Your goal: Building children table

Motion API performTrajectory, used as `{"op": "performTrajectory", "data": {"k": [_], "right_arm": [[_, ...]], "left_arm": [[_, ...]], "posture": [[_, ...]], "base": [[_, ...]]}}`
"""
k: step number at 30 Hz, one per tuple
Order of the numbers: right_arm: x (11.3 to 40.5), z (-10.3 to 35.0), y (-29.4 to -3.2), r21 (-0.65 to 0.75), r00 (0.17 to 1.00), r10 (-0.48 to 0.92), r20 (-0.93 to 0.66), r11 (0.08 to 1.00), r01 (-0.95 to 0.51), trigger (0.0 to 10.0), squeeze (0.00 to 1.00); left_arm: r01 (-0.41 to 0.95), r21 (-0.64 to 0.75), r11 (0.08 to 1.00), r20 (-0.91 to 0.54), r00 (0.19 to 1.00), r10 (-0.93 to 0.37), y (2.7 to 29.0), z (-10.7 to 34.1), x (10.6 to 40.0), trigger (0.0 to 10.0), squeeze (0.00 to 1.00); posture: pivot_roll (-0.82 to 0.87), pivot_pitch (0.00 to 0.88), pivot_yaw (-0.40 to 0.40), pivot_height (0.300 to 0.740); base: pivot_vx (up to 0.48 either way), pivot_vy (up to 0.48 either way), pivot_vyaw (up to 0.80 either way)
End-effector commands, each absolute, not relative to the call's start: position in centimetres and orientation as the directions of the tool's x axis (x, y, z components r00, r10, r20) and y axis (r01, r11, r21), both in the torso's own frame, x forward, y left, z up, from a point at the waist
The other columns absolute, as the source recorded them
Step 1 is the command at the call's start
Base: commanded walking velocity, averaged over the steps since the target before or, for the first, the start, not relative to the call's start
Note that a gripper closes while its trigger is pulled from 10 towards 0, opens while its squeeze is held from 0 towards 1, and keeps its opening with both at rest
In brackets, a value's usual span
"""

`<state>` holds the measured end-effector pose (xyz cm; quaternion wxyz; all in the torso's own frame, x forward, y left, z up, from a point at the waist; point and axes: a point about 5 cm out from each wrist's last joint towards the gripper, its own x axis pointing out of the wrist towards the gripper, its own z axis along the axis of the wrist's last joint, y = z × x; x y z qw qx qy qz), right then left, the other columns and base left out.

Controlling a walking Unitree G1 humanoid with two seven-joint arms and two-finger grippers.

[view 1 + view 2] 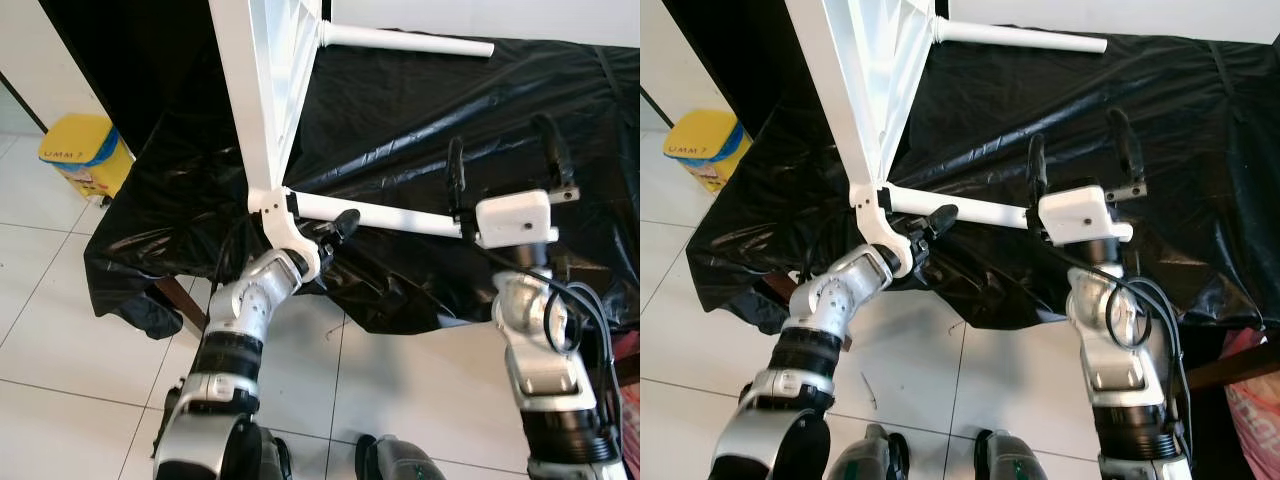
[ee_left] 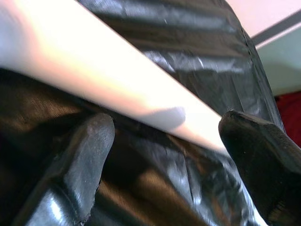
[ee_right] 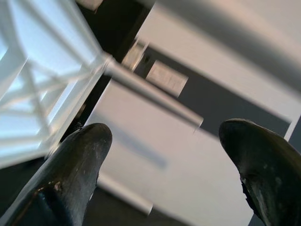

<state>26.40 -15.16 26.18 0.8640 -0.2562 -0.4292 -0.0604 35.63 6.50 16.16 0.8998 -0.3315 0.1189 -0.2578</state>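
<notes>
The white table frame (image 1: 265, 90) stands on its side on the black sheet (image 1: 420, 110). The left gripper (image 1: 335, 232), at 7 o'clock, seems spread around the near leg (image 1: 375, 213). The right gripper (image 1: 505, 170), at 2 o'clock, is spread wide and points upward.

Small white children's table (image 1: 262, 90), tipped on its side on black plastic sheeting (image 1: 420, 110), top standing near upright. 2 round white legs (image 1: 375, 214) sticking out sideways over the sheeting, 1 low near its front edge, 1 (image 1: 410, 40) farther back.
</notes>
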Motion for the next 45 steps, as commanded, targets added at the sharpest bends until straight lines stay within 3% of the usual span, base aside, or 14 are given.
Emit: {"op": "performTrajectory", "data": {"k": [1,8,13,17,26,37,45], "right_arm": [[26.1,26.8,-15.4,-0.407,0.603,0.127,0.787,0.842,0.354,10.0,0.00],[25.6,27.7,-15.3,-0.420,0.557,0.149,0.817,0.815,0.398,10.0,0.00],[24.6,29.9,-15.2,-0.406,0.435,0.159,0.886,0.719,0.564,10.0,0.00],[24.7,30.6,-15.0,-0.416,0.407,0.184,0.895,0.677,0.607,10.0,0.00],[26.1,31.6,-13.9,-0.463,0.404,0.252,0.879,0.650,0.602,10.0,0.00],[29.7,34.5,-12.2,-0.588,0.441,0.390,0.809,0.547,0.596,10.0,0.00],[31.0,35.4,-11.7,-0.613,0.461,0.403,0.790,0.519,0.596,10.0,0.00]], "left_arm": [[0.343,-0.682,0.646,-0.067,0.850,-0.522,6.6,15.6,36.0,10.0,0.00],[0.327,-0.691,0.645,-0.070,0.857,-0.510,6.4,15.7,36.4,10.0,0.00],[0.313,-0.697,0.644,-0.082,0.859,-0.506,6.2,15.5,36.6,10.0,0.00],[0.313,-0.699,0.643,-0.084,0.857,-0.508,6.0,15.5,36.7,10.0,0.00],[0.324,-0.701,0.635,-0.074,0.853,-0.517,5.6,15.8,36.9,10.0,0.00],[0.335,-0.702,0.628,-0.058,0.853,-0.519,5.4,16.1,37.2,10.0,0.00],[0.339,-0.702,0.626,-0.053,0.852,-0.520,5.3,16.2,37.3,10.0,0.00]], "posture": [[0.02,0.155,0.007,0.740],[0.02,0.154,0.009,0.740],[0.01,0.153,0.019,0.740],[0.01,0.148,0.025,0.740],[0.00,0.139,0.024,0.740],[0.00,0.134,0.027,0.740],[0.00,0.139,0.026,0.740]], "base": [[0.000,0.000,0.00],[0.000,0.000,0.00],[0.000,0.000,0.00],[0.000,0.000,0.00],[0.000,0.000,0.00],[0.000,0.000,0.00],[0.000,0.000,0.00]]}}
